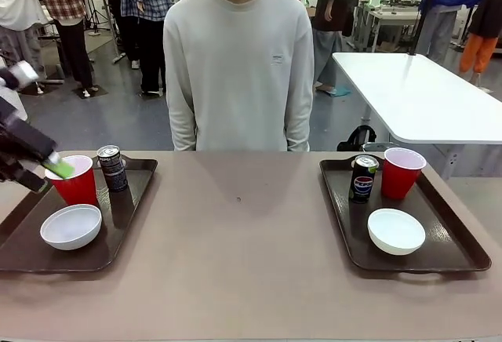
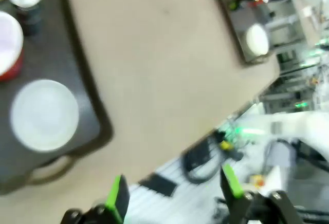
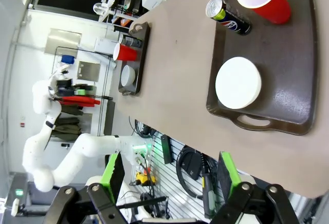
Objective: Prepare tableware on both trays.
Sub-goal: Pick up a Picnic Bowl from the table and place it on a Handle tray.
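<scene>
Hovering at the front view's 9 o'clock edge, the left tool [image 1: 35,168] is spread wide and holds nothing; the red cup [image 1: 76,180] stands touching or just beyond its green fingertip, toward 3 o'clock, on the left tray [image 1: 129,216]. The left arm is nearer this set. The right tool [image 3: 169,175], likewise wide and empty, hangs off the tabletop [image 1: 235,256] edge, the right tray [image 3: 293,75] at its 1 o'clock. Both sets look complete.
</scene>
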Robot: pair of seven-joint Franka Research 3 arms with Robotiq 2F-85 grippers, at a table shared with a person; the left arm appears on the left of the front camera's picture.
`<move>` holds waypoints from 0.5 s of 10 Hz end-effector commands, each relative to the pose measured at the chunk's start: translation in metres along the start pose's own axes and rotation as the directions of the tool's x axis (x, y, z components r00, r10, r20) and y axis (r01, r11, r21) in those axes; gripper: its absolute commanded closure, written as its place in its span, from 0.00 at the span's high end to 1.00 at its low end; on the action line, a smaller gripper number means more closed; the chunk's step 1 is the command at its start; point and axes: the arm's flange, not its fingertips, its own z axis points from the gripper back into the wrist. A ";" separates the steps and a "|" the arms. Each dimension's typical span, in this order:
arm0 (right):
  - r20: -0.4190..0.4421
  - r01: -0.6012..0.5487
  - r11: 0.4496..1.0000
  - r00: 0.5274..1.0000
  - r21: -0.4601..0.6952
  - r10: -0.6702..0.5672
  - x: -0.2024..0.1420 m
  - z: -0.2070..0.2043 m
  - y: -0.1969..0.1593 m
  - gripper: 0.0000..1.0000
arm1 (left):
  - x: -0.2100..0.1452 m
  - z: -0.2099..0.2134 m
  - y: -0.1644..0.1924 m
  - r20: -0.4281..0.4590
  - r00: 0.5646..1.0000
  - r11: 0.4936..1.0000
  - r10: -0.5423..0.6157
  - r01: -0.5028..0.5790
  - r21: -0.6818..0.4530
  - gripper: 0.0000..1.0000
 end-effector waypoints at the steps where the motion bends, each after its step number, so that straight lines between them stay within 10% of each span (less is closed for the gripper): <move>1: 0.011 -0.019 1.000 1.000 0.023 0.019 0.001 0.001 0.000 0.94 | 0.009 0.056 0.005 0.168 0.951 0.943 0.258 -0.210 -0.257 0.93; 3: 0.011 -0.019 1.000 1.000 0.023 0.019 0.001 0.001 0.000 0.94 | 0.034 0.078 0.049 0.120 0.822 0.800 0.557 -0.493 -0.342 0.93; 5: 0.011 -0.019 1.000 1.000 0.023 0.019 0.001 0.001 0.000 0.94 | 0.046 0.094 0.090 0.045 0.796 0.723 0.604 -0.523 -0.451 0.93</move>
